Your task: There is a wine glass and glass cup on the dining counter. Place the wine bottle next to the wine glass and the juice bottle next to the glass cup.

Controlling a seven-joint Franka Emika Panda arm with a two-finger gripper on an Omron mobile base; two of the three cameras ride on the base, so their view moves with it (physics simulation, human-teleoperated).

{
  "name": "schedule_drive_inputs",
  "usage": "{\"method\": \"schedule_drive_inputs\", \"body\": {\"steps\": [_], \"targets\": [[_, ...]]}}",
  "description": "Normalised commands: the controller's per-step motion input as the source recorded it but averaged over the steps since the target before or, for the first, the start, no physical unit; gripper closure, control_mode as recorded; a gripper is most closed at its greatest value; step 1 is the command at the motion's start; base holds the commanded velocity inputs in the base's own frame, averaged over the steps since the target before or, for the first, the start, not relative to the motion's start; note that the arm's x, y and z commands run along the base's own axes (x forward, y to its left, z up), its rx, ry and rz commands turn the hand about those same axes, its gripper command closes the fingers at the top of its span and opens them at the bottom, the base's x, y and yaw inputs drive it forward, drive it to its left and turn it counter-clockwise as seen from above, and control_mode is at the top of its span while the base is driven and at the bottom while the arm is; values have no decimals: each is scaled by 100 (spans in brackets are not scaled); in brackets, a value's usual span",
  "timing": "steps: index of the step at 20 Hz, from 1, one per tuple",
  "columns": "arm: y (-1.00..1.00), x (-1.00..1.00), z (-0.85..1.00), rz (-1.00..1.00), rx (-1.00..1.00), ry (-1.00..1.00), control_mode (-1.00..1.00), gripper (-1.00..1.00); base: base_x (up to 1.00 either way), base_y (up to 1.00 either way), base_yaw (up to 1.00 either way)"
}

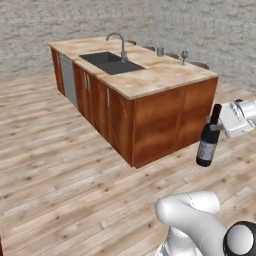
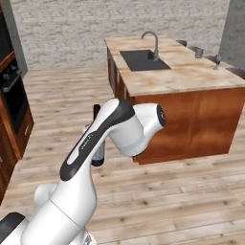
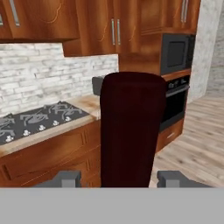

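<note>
My arm [image 2: 103, 143] hides most of the wine bottle [image 2: 98, 155] in right base view. Wine glass [image 1: 184, 56] and glass cup [image 1: 160, 51] too small for detail. Hand view crops the bottle's base.

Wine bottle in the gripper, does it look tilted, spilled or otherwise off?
Nothing stands out. The wine bottle hangs nearly upright, gripped at its neck by the gripper, away from the counter. No spill is visible. The wine glass and glass cup stand upright on the counter.
</note>
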Motion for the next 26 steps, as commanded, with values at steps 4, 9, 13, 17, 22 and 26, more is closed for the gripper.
{"method": "schedule_drive_inputs", "body": {"steps": [4,9,13,17,22,26], "targets": [[0,0,0,0,0,0,100,100,63,-48,0],[0,0,0,0,0,0,100,100,57,-50,0],[0,0,0,0,0,0,100,100,50,-50,0],[0,0,0,0,0,0,100,100,51,-51,0],[0,0,0,0,0,0,100,100,53,-51,0],[0,0,0,0,0,0,100,100,62,-47,0]]}}
